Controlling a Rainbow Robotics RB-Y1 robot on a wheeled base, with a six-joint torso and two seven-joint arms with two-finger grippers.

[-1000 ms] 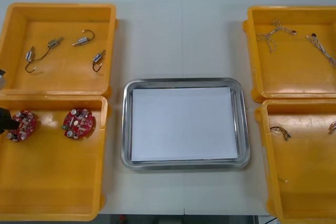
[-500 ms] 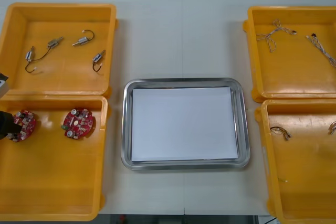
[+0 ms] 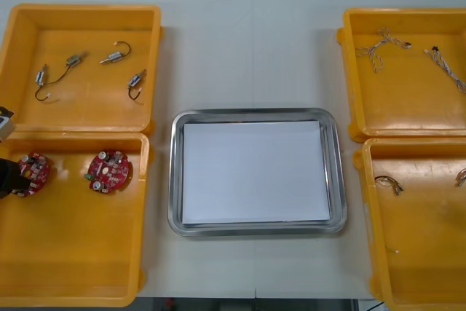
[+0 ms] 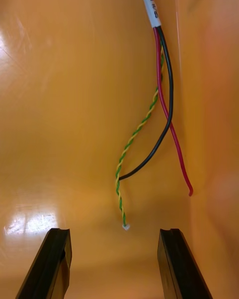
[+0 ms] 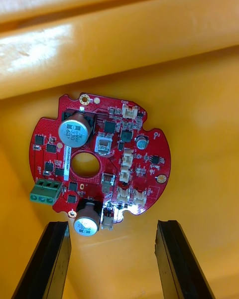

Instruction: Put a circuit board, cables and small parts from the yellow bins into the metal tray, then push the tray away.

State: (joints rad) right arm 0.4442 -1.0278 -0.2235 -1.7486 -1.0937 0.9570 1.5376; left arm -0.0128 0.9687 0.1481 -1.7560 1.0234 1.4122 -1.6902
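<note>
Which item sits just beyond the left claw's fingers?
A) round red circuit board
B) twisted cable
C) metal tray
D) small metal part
A: in the left wrist view, a round red circuit board lies on the yellow bin floor beyond the open left claw.

The yellow bin at lower left reads to me as moulded plastic, smooth and glossy, throwing bright glare streaks. The metal tray in the centre has a polished, mirror-like rim; its white inside looks matt, possibly a paper sheet. The circuit board I see has a red lacquered face with shiny metal cans. The cable wears smooth plastic insulation. The table is matt.
</note>
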